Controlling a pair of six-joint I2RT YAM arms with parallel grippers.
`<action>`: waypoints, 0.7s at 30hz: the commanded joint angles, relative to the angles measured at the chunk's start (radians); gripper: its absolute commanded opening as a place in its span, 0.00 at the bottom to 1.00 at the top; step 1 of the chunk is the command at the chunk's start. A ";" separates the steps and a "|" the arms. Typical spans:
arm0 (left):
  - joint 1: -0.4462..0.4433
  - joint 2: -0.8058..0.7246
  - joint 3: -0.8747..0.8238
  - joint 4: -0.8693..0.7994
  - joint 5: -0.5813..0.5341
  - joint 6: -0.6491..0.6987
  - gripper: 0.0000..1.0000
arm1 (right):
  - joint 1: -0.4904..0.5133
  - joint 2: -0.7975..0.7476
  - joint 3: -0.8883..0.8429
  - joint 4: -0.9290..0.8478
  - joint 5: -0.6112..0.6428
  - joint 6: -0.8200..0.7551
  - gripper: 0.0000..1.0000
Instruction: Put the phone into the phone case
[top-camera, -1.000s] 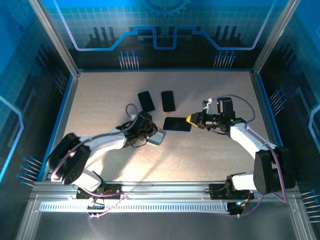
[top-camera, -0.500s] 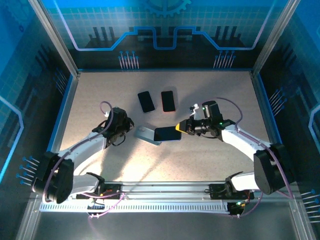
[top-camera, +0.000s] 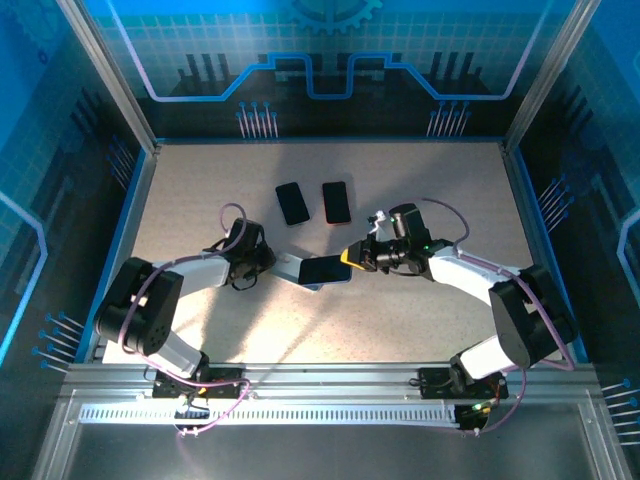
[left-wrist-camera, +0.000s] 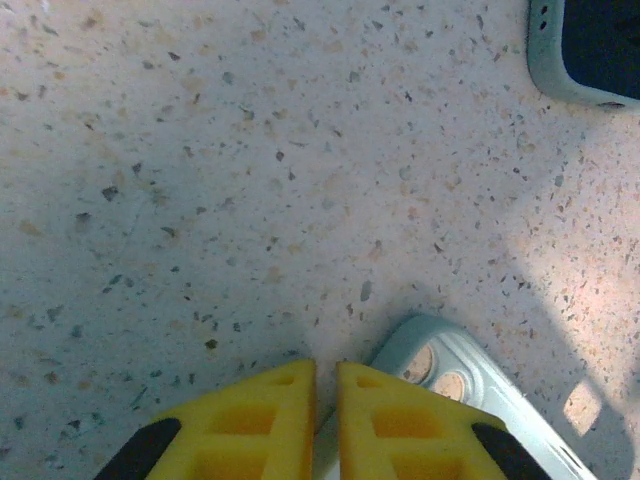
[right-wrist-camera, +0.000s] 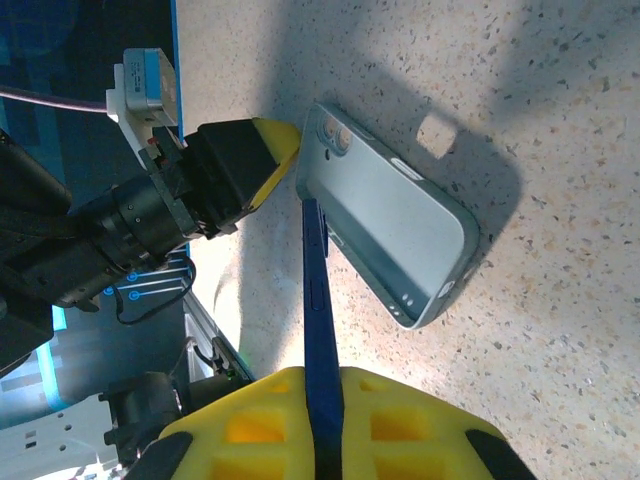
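1. I am watching the left gripper on the table, nearest my side. In the left wrist view its yellow fingers are sitting together with only a hairline slit between them. Nothing is showing between the tips, which are pressing against the camera-hole end of the phone case.
2. The phone case is lying flat between the two grippers, pale grey-green, with its camera end toward the left arm.
3. The right gripper is clamping the phone by one end. In the right wrist view the phone is showing as a thin dark blue edge running out from between the yellow fingers.
4. From above, the phone is overlapping the right part of the case. From the right wrist, its long edge is meeting the case's long side and it is not lying seated inside.
5. Farther back, two other dark handsets are lying side by side, well apart from both grippers.
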 joint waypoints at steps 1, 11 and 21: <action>0.001 0.013 0.013 0.030 0.052 0.007 0.14 | 0.010 0.016 0.046 0.048 -0.013 0.012 0.00; -0.075 -0.098 -0.068 0.015 0.049 -0.088 0.14 | 0.008 0.051 0.044 0.053 -0.031 0.005 0.00; -0.115 -0.239 -0.127 -0.031 0.022 -0.141 0.15 | 0.012 0.096 0.036 0.085 -0.046 0.013 0.00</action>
